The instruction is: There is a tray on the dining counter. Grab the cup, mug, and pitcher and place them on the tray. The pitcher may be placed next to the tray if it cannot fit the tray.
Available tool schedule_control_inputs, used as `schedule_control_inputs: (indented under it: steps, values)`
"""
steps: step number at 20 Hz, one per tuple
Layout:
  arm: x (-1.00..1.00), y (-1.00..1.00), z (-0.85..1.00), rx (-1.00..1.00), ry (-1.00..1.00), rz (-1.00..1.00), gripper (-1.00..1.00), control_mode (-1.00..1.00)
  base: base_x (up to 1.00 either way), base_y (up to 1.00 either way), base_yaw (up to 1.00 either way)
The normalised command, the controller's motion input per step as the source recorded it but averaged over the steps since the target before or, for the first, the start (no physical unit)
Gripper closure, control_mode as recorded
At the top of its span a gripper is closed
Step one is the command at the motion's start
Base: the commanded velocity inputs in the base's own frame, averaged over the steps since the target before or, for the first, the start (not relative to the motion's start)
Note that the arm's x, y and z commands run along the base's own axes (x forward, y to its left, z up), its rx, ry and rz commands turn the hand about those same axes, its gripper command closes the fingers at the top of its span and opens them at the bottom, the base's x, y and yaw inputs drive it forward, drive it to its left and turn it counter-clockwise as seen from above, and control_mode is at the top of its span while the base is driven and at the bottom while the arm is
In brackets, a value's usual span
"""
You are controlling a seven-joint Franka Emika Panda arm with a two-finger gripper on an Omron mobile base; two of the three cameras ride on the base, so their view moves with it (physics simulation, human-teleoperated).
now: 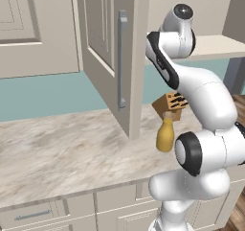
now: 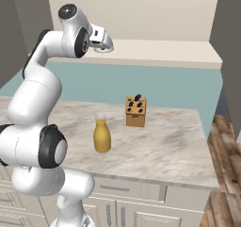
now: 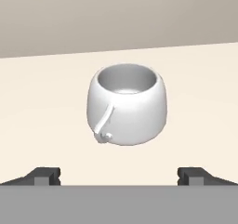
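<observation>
Your hand view looks at the mug, a squat white-grey vessel standing upright on a pale cream shelf. Its thin side handle faces the camera, toward the lower left of its body, and its open mouth shows a grey inside. No writing or label can be read on it.

Your tool is spread wide apart: its two dark fingertips stand far to either side at the bottom of the hand view, with the mug centred beyond them and not touched. Nothing is held.

In the right base view, your tool is raised high, reaching toward the pale shelf above the teal wall.

Below, on the marbled beige desk, the pitcher stands upright, mustard-yellow with a round body and narrow neck. Near it, further back, sits a brown wooden knife block with dark handles poking out; the two are apart. The left base view shows the pitcher just in front of the knife block, beside an open pale cabinet door with a long grey handle.
</observation>
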Motion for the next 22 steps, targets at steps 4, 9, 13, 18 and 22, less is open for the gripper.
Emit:
schedule_control_inputs:
  steps: [4, 9, 13, 18, 22]
  values:
    - [0.02, 0.07, -0.02, 0.00, 0.00, -0.02, -1.00, -1.00, 0.00, 0.00, 0.00]
    - [0.00, 0.04, -0.02, 0.00, 0.00, -0.03, -1.00, -1.00, 0.00, 0.00, 0.00]
    - [0.00, 0.06, -0.12, 0.00, 0.00, -0.03, -1.00, -1.00, 0.00, 0.00, 0.00]
    - [0.00, 0.10, -0.12, 0.00, 0.00, -0.03, -1.00, -1.00, 0.00, 0.00, 0.00]
    - [0.12, 0.08, -0.03, 0.00, 0.00, -0.02, -1.00, -1.00, 0.00, 0.00, 0.00]
